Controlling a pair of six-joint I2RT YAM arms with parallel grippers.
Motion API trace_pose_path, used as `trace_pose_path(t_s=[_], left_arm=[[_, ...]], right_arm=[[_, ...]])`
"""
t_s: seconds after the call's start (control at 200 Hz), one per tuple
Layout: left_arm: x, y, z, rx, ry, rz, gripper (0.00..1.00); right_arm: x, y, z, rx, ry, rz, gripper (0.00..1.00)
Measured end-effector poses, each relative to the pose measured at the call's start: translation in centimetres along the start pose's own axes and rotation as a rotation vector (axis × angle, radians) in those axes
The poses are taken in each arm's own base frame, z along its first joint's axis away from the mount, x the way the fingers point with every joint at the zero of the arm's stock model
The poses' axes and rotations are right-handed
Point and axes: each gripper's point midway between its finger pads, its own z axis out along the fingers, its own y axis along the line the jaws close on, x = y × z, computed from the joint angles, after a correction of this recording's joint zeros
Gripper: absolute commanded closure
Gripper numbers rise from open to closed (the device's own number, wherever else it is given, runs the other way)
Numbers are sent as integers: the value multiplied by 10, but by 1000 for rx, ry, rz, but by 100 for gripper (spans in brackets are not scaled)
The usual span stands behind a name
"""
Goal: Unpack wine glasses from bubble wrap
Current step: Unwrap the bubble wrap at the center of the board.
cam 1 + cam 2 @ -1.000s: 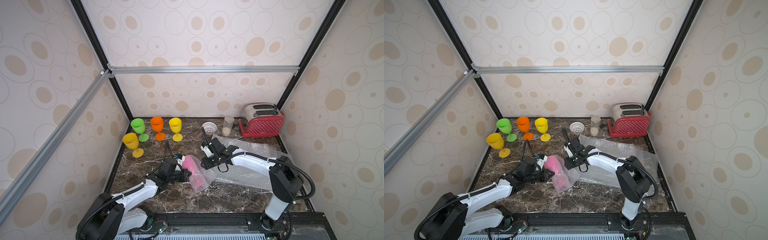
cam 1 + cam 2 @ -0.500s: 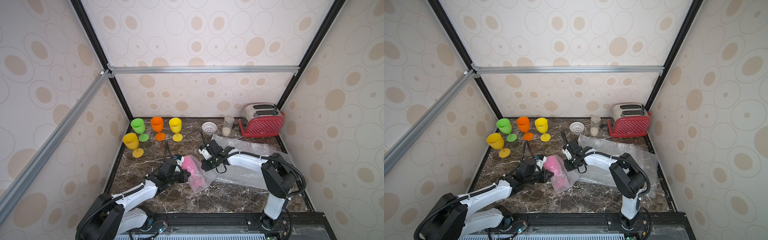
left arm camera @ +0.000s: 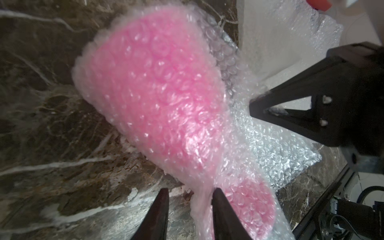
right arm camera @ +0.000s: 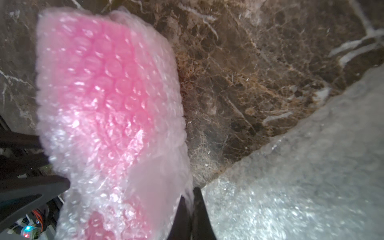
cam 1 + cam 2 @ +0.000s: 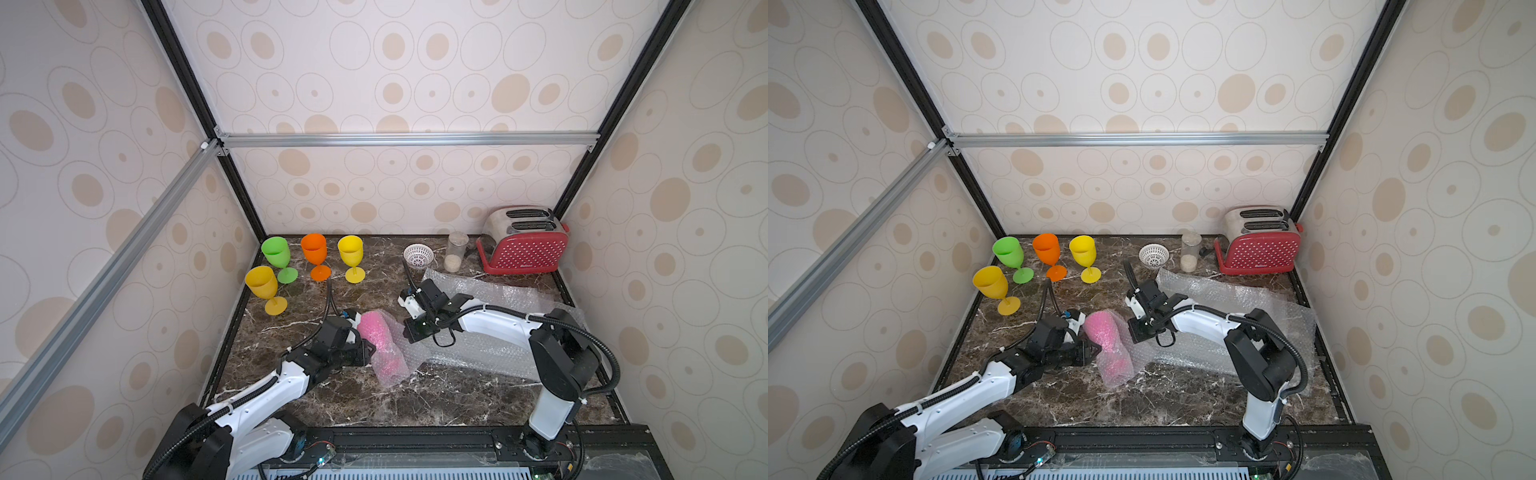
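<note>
— Pink glass (image 5: 375,330): where does it lie?
— Mid-tabletop (image 5: 436,401), on its side inside its bubble wrap (image 5: 392,368). In both top views the bowl end points to about 11 o'clock and the foot end to about 5.
— And the left gripper (image 3: 189,192)?
— At the glass's 9 o'clock, low over the marble. Its fingers (image 3: 161,209) stand apart, with a loose edge of the wrap between them.
— The right gripper (image 4: 188,193)?
— At the glass's 3 o'clock. Its jaws are together, pinching a thin edge of that wrap, not the glass itself.
— What else is there?
— The green glass (image 5: 275,252), orange glass (image 5: 313,248) and two yellow glasses (image 5: 350,250) stand upright and bare at the tabletop's 10 to 11 o'clock, well apart from both grippers. Flat sheets (image 5: 494,353) of wrap lie crinkled at 3 o'clock, under the right arm.
</note>
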Motion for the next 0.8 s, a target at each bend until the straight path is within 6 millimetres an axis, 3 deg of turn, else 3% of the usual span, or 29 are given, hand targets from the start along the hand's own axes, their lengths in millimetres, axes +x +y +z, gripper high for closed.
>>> trace_pose_path(t_s=[0.15, 0.33, 0.42, 0.525, 0.8], left_arm=[[-16, -9, -12, 6, -39, 10, 63], [-21, -19, -17, 43, -55, 10, 61], [-23, -24, -16, 78, -66, 5, 55], [-16, -25, -12, 98, -54, -8, 47], [6, -16, 3, 97, -6, -29, 42]], right_arm=[[-8, 12, -17, -27, -44, -17, 100], [-10, 34, -25, -84, -63, -37, 100], [-12, 44, -26, -127, -72, -31, 100], [-12, 51, -26, -164, -78, -20, 100], [-9, 71, -23, -281, -78, 15, 100]])
